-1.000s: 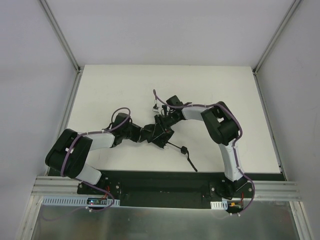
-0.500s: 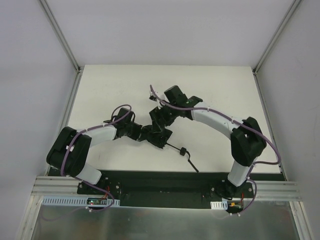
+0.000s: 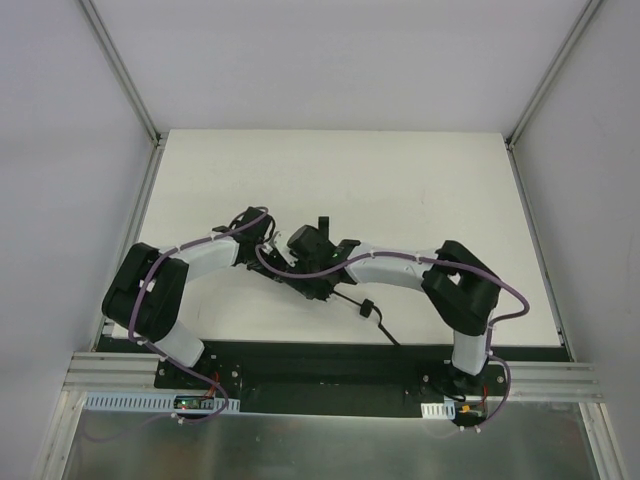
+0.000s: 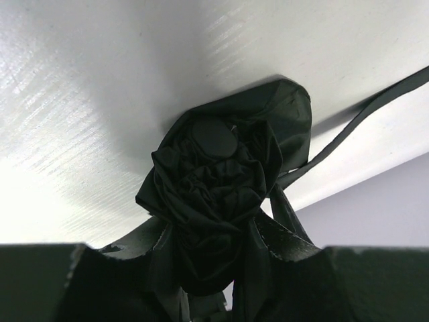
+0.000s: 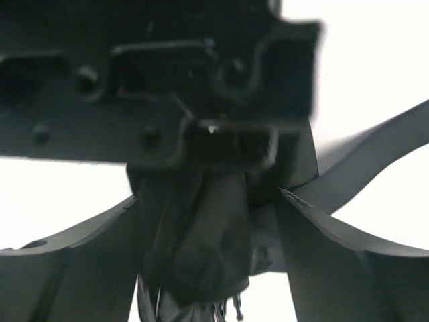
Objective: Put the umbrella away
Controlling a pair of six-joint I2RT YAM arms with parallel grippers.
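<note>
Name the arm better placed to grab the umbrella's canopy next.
Right. The right end effector stands open astride the umbrella canopy, free to close; the left end effector is clamped on the fabric, probably steadying it.

Overhead looking down, wrist views close on umbrella [image 4: 221, 181]

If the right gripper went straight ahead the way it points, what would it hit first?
Probably the umbrella, its fabric bunched between the open fingers of the right gripper; the left gripper holding it looks just beyond, though depth is unclear.
</note>
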